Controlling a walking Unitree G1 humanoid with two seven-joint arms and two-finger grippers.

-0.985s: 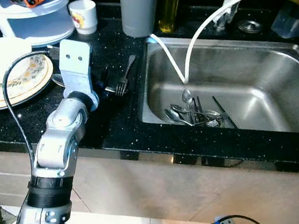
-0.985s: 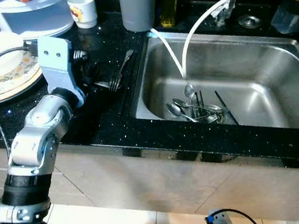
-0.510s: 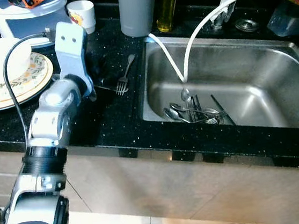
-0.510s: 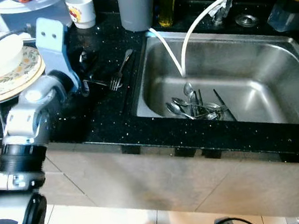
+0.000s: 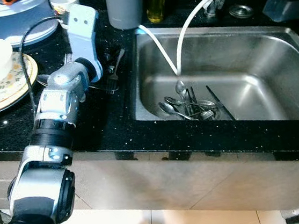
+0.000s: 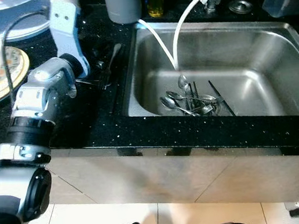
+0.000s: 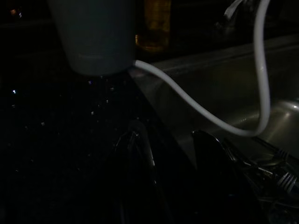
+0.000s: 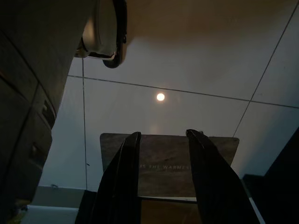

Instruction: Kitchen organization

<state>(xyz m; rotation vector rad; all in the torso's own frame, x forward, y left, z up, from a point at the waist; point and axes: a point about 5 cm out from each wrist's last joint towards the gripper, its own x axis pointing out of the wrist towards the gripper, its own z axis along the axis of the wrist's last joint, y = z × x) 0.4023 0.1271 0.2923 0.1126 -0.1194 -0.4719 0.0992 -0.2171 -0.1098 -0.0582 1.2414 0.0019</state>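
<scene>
Left eye view: left gripper (image 5: pixel 112 62) at centre-left, over the fork (image 5: pixel 114 71) on the black surface (image 5: pixel 103 133); its fingers look parted and empty, so lower squarely before closing.

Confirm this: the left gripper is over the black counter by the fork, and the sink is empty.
Not quite. The left gripper is over the black counter by the fork, but the sink is not empty: spoons and forks lie in it, as the left eye view shows.
</scene>
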